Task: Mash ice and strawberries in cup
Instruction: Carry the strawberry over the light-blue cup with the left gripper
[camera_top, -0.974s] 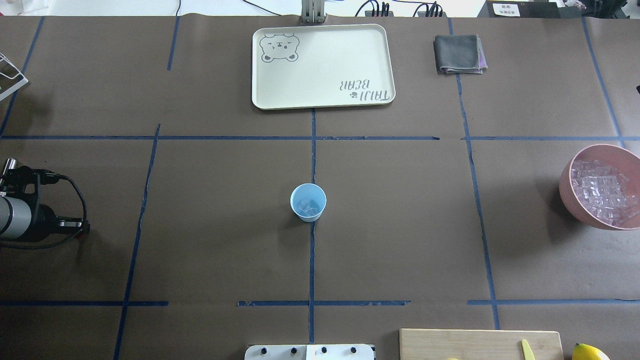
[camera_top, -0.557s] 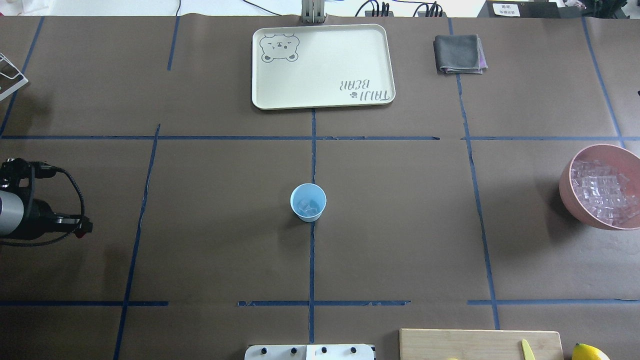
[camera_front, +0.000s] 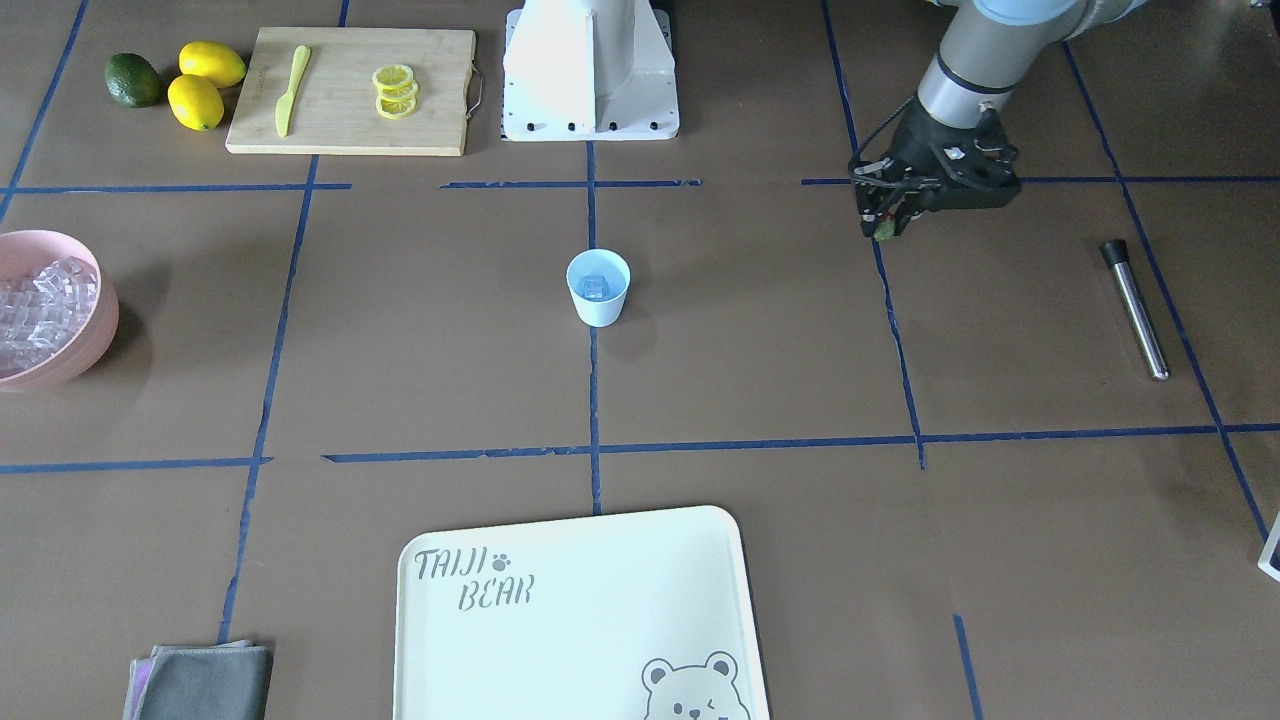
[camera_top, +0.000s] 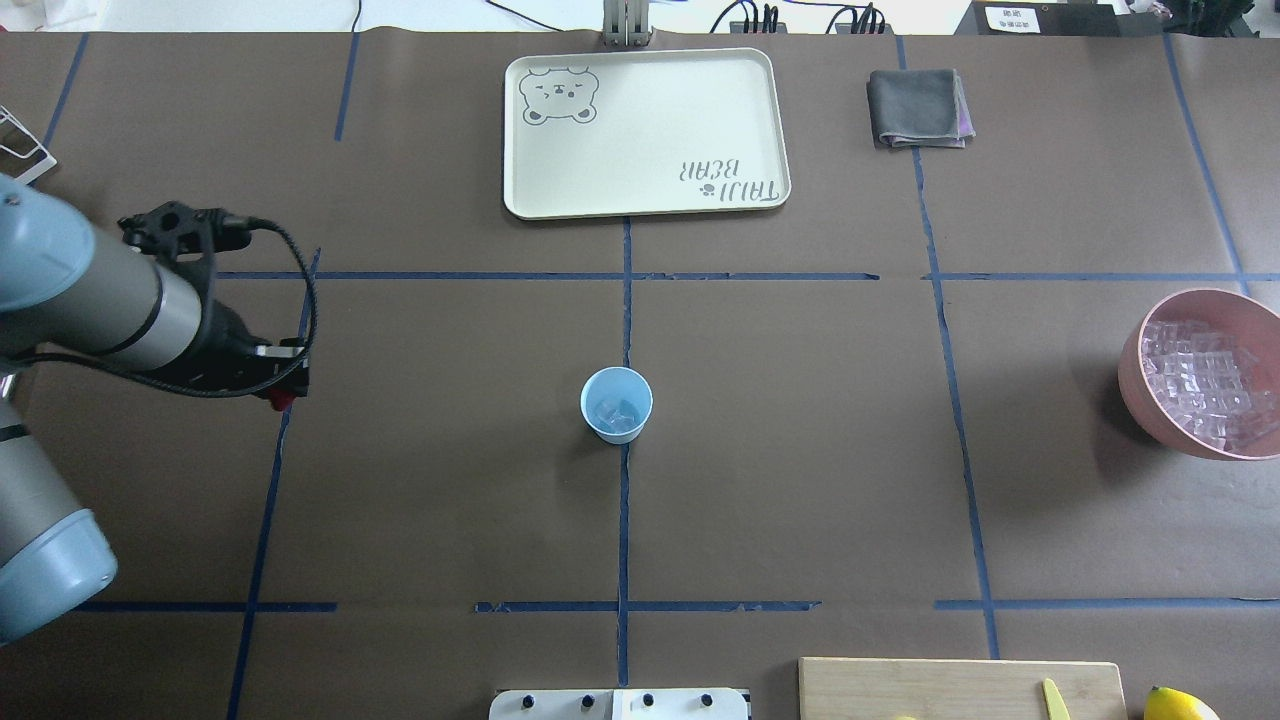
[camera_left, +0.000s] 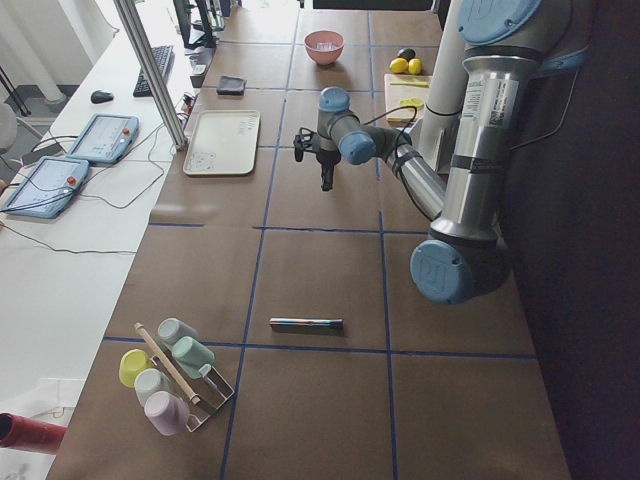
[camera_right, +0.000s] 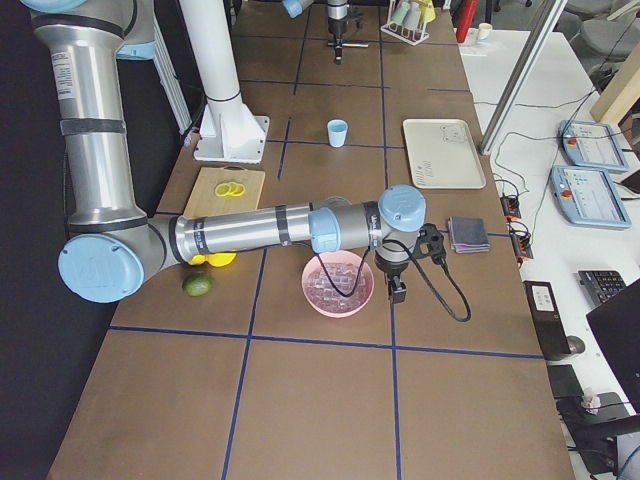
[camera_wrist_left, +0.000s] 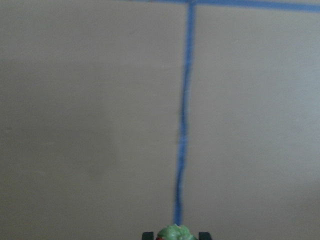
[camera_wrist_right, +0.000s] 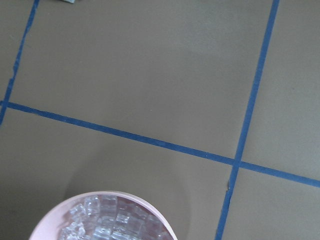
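The brown tabletop (camera_top: 800, 450), gridded with blue tape, carries the cup (camera_top: 616, 405) at its middle. Beyond the cup from the robot lie a cream tray (camera_top: 646, 130) and, rightward, a folded grey cloth (camera_top: 918, 107). Well to the cup's right sits a pink bowl (camera_top: 1200, 385). Nearer the robot on that side are a cutting board (camera_front: 350, 90), two lemons (camera_front: 196, 102) and an avocado (camera_front: 133, 80). A metal rod (camera_front: 1133, 308) lies well to its left.

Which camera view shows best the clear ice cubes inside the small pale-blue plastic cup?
The overhead exterior view: it looks down into the cup, so the ice cubes show plainly. The front-facing view shows them smaller; exterior right shows only the cup's outside.
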